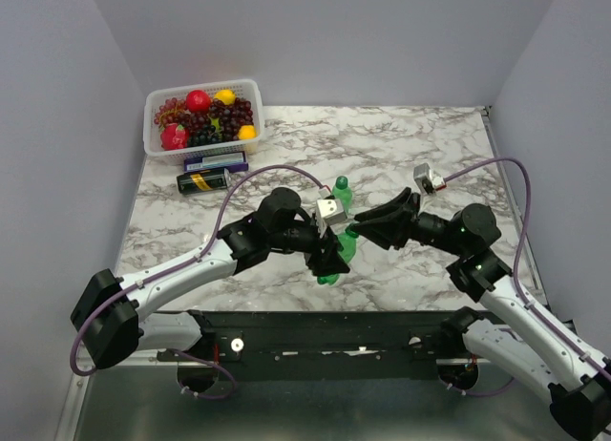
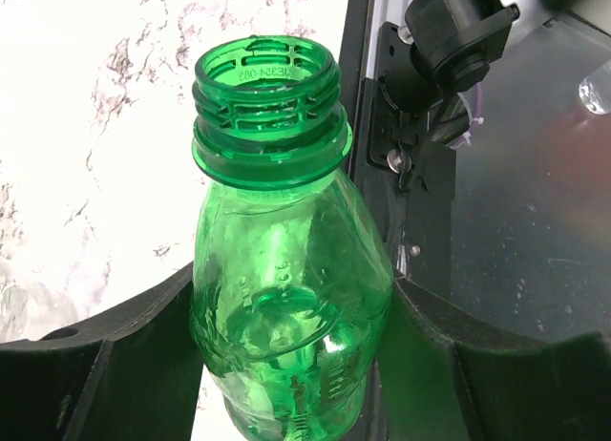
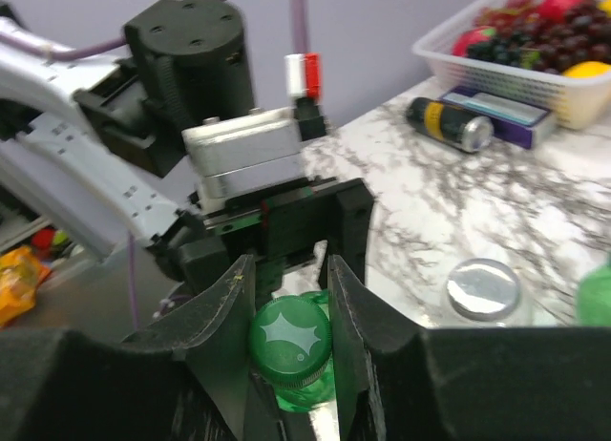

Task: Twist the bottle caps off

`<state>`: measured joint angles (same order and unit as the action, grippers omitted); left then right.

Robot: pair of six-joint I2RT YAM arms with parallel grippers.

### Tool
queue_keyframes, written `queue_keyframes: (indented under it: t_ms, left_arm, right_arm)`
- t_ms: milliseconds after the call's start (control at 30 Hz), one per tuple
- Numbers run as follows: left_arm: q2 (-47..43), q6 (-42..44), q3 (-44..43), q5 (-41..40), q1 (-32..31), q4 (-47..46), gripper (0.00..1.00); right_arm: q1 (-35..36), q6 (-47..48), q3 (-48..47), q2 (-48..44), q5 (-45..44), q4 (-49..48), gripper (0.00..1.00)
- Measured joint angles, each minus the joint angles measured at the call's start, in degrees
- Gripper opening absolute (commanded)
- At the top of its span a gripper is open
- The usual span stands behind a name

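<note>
R pincer (image 3: 289, 288) is clenched on a small dark green screw cap (image 3: 290, 341), one finger on each side. The cap's star-patterned top faces the wrist cam, and the cap is off its bottle. L pincer (image 2: 291, 307) grasps the body of a small translucent green plastic bottle (image 2: 277, 221), whose threaded neck stands open. Seen from above, the two pincers meet tip to tip over the front-centre of the white-and-grey marbled bench (image 1: 401, 145), w/ the bottle tilted btw them.

Just behind them a second green bottle (image 1: 342, 198) stands upright w/ its own dark green cap on. In the R wrist view a wider silvery-grey cap (image 3: 484, 288) shows beside the pincers. What's under it is too blurred to make out.

At the far-left corner sits a white plastic basket (image 1: 151, 126) full of fruit. In front of it lies a flat purple box (image 1: 215, 160), then a dark can w/ yellow label (image 1: 203, 180) on its side.
</note>
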<state>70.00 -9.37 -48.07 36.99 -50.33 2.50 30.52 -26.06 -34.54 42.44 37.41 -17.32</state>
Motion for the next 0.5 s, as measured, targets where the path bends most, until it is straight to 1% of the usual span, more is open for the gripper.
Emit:
queue_keyframes:
  t_ms: [67,167,300,400,500]
  left_arm:
    - [-0.5,0.1,0.1,-0.5,0.0,0.0,0.02]
    - [-2.8,0.8,0.8,-2.3,0.0,0.2,0.02]
    - [-6.9,1.7,1.1,-5.5,0.0,0.2,0.02]
    - [-9.7,2.2,1.4,-7.6,0.0,0.0,0.02]
    - [-11.1,2.5,1.6,-9.3,0.0,-0.1,0.02]
  right_arm:
    - [-1.0,1.2,-1.4,-1.4,-3.5,4.5,0.26]
    - [-2.5,3.0,-4.8,-3.1,-11.3,12.3,0.26]
    - [-4.5,4.5,-8.5,-2.7,-21.0,18.1,0.26]
    - [-6.6,5.0,-9.5,1.2,-26.2,19.5,0.25]
    - [-8.4,5.2,-9.5,8.4,-31.6,20.1,0.25]
